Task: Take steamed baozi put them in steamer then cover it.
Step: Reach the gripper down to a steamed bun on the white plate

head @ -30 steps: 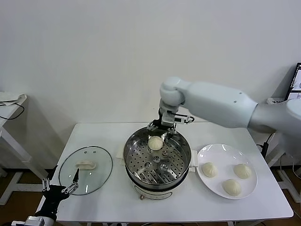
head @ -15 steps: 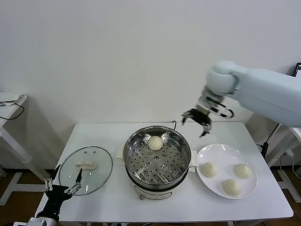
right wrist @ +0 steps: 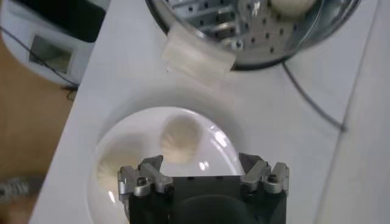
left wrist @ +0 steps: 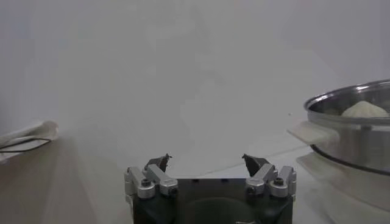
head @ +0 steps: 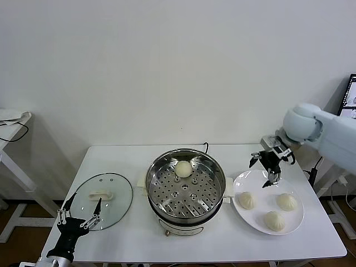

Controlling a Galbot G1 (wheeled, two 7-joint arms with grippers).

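Right gripper (head: 271, 167) above the plate (head: 293, 222), fingers apart and empty.
1 baozi (head: 184, 168) sits in the steamer (head: 186, 186); 3 remain on the plate. Cover (head: 102, 201) lies left; left gripper (head: 78, 217) open, near-left.

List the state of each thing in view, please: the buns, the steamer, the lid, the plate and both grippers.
steamer: uncovered, one baozi on its tray.
cover: lying flat on the table, left of the steamer.
plate: holds three baozi.
right gripper: open, empty, above the plate.
left gripper: open, empty, near the cover.
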